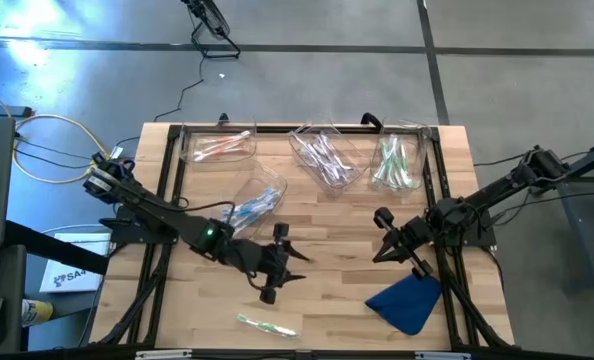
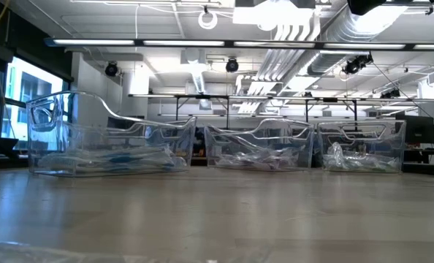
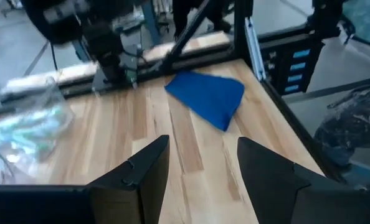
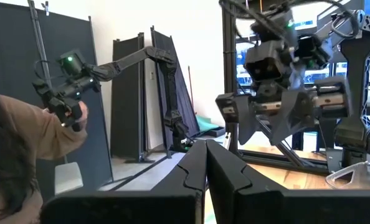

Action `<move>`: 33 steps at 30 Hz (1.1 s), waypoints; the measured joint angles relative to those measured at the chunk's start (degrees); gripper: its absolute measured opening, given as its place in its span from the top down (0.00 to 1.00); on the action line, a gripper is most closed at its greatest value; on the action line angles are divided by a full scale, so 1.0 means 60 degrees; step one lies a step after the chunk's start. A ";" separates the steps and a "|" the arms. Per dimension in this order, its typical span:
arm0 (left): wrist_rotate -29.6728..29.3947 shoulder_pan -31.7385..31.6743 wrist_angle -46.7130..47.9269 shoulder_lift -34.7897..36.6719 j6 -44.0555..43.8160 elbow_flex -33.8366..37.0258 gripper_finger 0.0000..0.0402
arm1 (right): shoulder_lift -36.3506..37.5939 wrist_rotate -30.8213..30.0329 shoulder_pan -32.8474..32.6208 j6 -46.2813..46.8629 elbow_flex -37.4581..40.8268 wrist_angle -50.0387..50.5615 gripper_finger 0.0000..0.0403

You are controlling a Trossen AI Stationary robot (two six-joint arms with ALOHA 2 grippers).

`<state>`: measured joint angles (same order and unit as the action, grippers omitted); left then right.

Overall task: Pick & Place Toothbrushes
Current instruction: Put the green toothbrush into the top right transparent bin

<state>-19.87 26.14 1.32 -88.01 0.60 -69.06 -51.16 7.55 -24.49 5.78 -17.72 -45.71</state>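
— How is the light where I work?

— Bright and even. Ceiling strip lights glow overhead in my low view, and glare whitens the floor at the far left corner from above.

— Shadows?

— Soft, faint ones under my arms on the table.

— Anything blurred?

— The scene beyond my own fingers in the left wrist view is soft, the clear bins hazy, and the near table in the low view is out of focus.
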 joint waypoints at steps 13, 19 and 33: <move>0.2065 -0.0820 0.0463 0.0004 0.1529 -0.0240 0.54 | 0.0000 0.0010 0.0000 0.0224 -0.0001 0.0011 0.99; 0.2260 -0.0236 0.1652 0.0004 0.0855 -0.0240 0.54 | 0.0000 0.0011 0.0025 0.0246 -0.0004 0.0156 0.99; 0.2467 0.1284 0.1879 -0.0839 -0.2638 -0.0243 0.66 | -0.0004 -0.0303 0.0025 0.0248 -0.0007 0.0375 0.99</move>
<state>-5.07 33.85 12.60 -93.04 -15.23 -70.52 -51.18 5.73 -24.34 7.27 -17.76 -43.46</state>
